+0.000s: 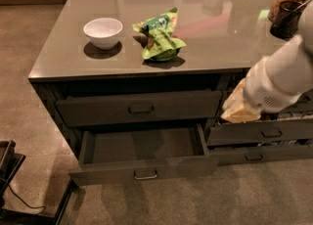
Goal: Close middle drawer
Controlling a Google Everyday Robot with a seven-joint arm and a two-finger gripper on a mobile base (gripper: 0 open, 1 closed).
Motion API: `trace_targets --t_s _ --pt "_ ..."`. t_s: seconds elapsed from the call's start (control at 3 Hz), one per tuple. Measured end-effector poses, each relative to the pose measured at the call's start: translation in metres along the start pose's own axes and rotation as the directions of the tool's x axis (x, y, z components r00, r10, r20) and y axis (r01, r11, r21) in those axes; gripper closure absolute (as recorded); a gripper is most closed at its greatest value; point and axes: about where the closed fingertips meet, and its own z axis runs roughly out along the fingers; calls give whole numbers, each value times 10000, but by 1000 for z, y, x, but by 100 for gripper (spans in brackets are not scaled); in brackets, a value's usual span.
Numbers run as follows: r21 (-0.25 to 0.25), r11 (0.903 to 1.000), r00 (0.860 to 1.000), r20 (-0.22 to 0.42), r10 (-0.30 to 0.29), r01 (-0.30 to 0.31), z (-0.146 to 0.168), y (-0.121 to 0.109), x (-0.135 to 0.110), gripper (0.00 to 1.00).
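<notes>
The middle drawer (142, 169) is the wide dark drawer pulled far out at the lower left of the cabinet. It has a small pull handle (145, 174) at its centre and its inside looks bare. My gripper (238, 110) is the cream end of the white arm (279, 79). It hangs in front of the narrower right-hand drawers, just above and to the right of the open drawer's back right corner, apart from it. It holds nothing that I can see.
Another wide drawer (141, 107) sits above the open one, standing slightly proud. Narrower drawers (266, 132) are at the right. On the counter (63, 62) are a white bowl (103, 32), a green bag (160, 35) and a jar (289, 1). A dark stand (10, 170) is at the lower left.
</notes>
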Motion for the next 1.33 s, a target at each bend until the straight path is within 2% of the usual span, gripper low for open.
trace_targets --t_s 0.33,0.67,1.0,1.33 --pt "-320 9995 9994 336 91 -80 75 11 4 89" --pt "-1403 9901 9999 123 -5 22 174 47 8 100" --pt "-1403 9901 9999 124 -5 22 174 47 8 100" --pt "-1380 9904 9988 481 -49 115 204 58 21 100"
